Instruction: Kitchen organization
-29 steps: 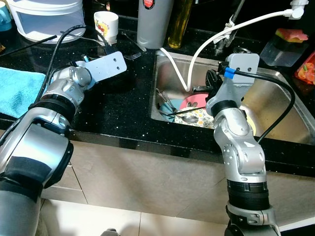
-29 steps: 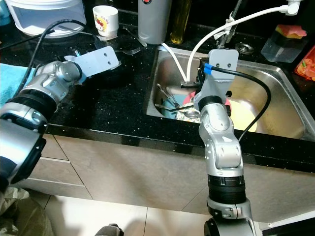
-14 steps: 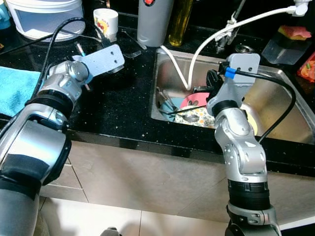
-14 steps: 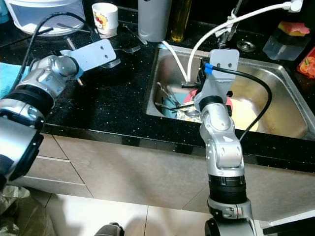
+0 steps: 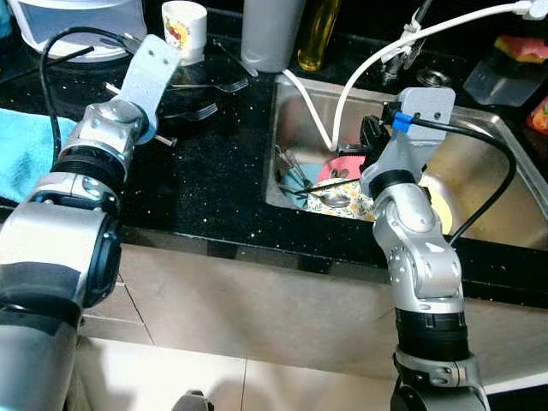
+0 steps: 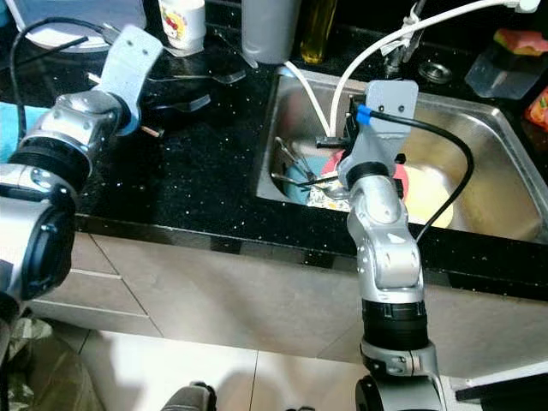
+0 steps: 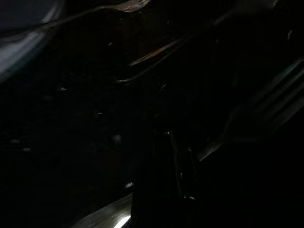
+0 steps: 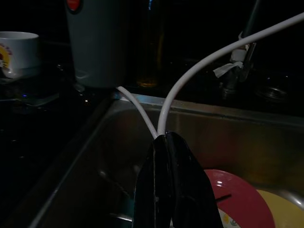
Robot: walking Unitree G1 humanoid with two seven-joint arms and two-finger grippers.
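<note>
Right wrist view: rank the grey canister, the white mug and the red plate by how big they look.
1. Grey canister, largest.
2. Red plate, partly hidden behind the right gripper and nearer the camera, so its rank is unsure.
3. White mug, smallest, cut off by the frame edge.

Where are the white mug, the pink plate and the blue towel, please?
White mug (image 5: 184,28), left eye view, on its printed side.
Pink plate (image 5: 347,166), left eye view, on its bare face.
Blue towel (image 5: 21,154), left eye view, on its middle.

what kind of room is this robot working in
Most likely a home kitchen: a stainless steel sink holding dirty plates and cutlery is set into a black speckled countertop, with forks and a printed mug lying nearby.
</note>
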